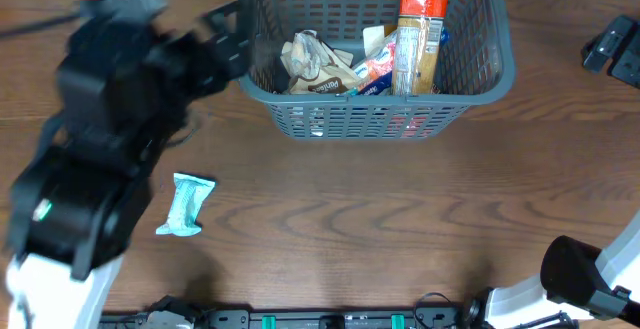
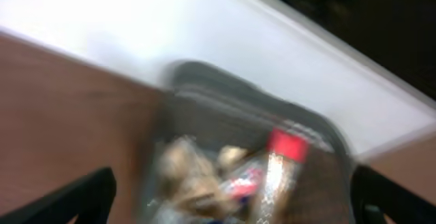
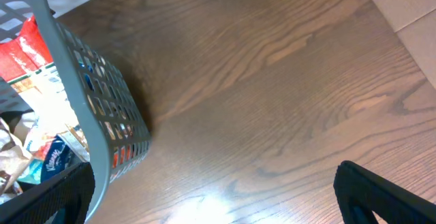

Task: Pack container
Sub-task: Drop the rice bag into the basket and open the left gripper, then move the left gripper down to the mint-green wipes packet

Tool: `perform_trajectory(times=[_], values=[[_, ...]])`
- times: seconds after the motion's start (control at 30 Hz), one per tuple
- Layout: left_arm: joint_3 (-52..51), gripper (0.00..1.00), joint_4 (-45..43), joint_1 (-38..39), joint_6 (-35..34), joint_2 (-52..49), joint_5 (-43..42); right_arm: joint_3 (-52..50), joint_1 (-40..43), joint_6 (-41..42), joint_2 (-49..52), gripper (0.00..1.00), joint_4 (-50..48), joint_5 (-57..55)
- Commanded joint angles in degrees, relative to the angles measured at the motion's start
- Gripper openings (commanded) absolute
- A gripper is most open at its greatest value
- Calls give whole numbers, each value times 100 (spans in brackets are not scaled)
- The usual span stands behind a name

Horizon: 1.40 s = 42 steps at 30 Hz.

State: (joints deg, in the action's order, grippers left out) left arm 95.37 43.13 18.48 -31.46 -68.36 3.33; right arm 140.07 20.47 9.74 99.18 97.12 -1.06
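Overhead cam: dark grey slotted basket (image 1: pixel 470 79) sits at the far-centre of the wooden table (image 1: pixel 380 219), close to its back edge. Inside I see a tall orange packet (image 1: pixel 420 34) standing upright towards the right side, a crumpled tan packet (image 1: pixel 315 64) left of centre, and a small red/white packet (image 1: pixel 375 69) between them. A teal packet (image 1: pixel 187 205) lies flat on the tabletop, front-left of the basket and well apart from it.

L side: left arm (image 1: pixel 90 149) is blurred in this view, w/ the left gripper (image 1: pixel 228 49) just beside the basket's left rim. It isn't touching. Left wrist cam is also badly smeared, but both fingers (image 2: pixel 82 197) show at the bottom corners, spread wide w/ nothing between them. The basket and the red top of the tall packet are ahead of them.

R side: right gripper (image 1: pixel 610 47) is at the right edge of the frame, well apart from the basket. Right wrist cam shows its fingers (image 3: pixel 388 197) spread wide over bare wood, empty. The basket's corner is at the left, w/ a blue pack (image 3: pixel 58 159) visible inside.
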Motion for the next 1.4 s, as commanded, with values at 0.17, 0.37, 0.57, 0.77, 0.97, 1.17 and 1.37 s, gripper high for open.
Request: perform_trajectory(times=[0.17, 0.37, 0.57, 0.77, 0.97, 1.17, 1.37], values=[[48, 99, 2350, -614, -2535, 704, 2660, -15, 24, -105, 7, 99, 15, 0], [-168, 99, 3917, -1154, -5493, 575, 2719, -15, 22, -105, 7, 99, 15, 2], [-542, 99, 4024, -1241, -5823, 308, 2520, -15, 22, -105, 7, 99, 15, 2], [-1027, 99, 4343, -1244, -5429, -76, 2651, -15, 22, -107, 7, 99, 15, 0], [-1211, 99, 4334, -1241, -2782, -634, 2693, -15, 22, -107, 7, 99, 15, 0], [-1211, 99, 4315, -1241, -249, -1093, 2302, -15, 22, -107, 7, 99, 15, 0], [-1211, 99, 4133, -1241, 1377, -1456, 1097, -15, 24, -109, 7, 100, 15, 0]])
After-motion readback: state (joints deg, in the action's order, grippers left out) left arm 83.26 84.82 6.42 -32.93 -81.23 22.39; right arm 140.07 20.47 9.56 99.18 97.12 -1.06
